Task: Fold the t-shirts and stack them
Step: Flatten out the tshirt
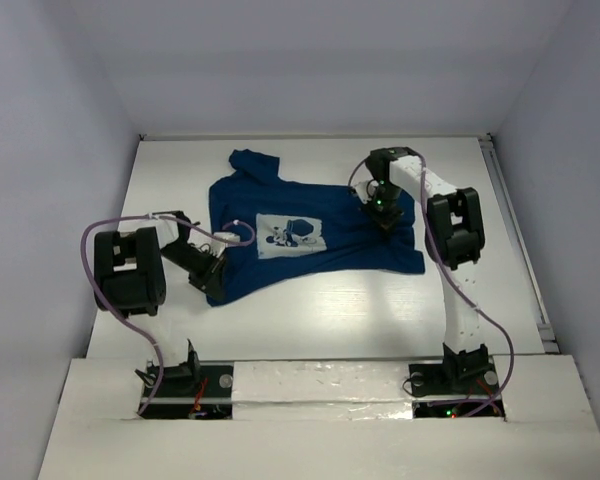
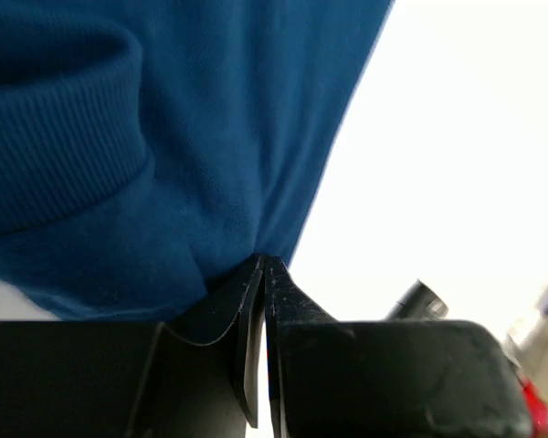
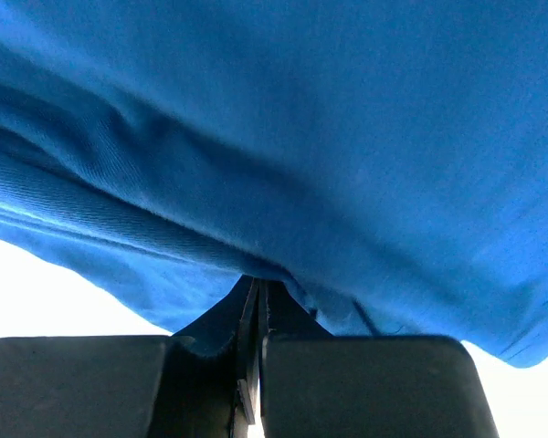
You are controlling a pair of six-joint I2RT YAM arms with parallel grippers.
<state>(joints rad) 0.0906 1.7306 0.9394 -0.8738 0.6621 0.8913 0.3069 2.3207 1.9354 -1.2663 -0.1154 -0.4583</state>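
Top external view shows the white table (image 1: 310, 320) with one navy shirt (image 1: 330, 205) lying on its far half, print side up, wrinkled and not square to the edges. The left gripper (image 1: 216, 277) is at the shirt's near left corner. The right gripper (image 1: 382, 215) is on its right side, a little in from the border.

Both wrist views show the jaws pressed together with a small pinch of blue cloth between the tips, so each arm holds the shirt. On the left, the pinch is at the very edge, beside bare table, and a ribbed band (image 2: 55, 137) lies near it. The small white print (image 1: 290, 236) sits between the two grippers.

I judge the cloth to be light, soft and limp. It will sag and drag, not keep a shape, and a thin pinch can slip out. Taking hold at hems and corners looks best, with both arms moving together so that the fold stays even.
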